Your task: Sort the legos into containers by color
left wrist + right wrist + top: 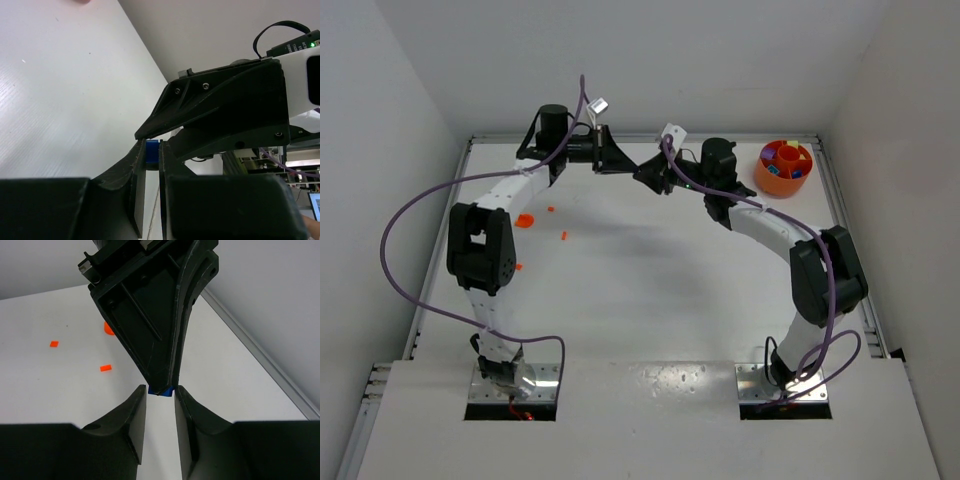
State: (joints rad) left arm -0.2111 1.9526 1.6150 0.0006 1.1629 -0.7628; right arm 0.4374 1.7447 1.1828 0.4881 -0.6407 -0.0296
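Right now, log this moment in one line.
left claw: shut on blue lego | right claw: open, straddling it | orange bowl: far right | loose orange legos: left side

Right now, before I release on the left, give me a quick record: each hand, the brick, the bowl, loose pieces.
left hand: shut on blue brick
right hand: open, fingers either side of that brick, slim gaps showing
stage: handover at far edge, not completed
orange bowl: far right, coloured bits inside
loose orange-red bricks: several, on left of table

A robotics lab test cell: plain white walls [380, 150] enclose a white table [650, 300].
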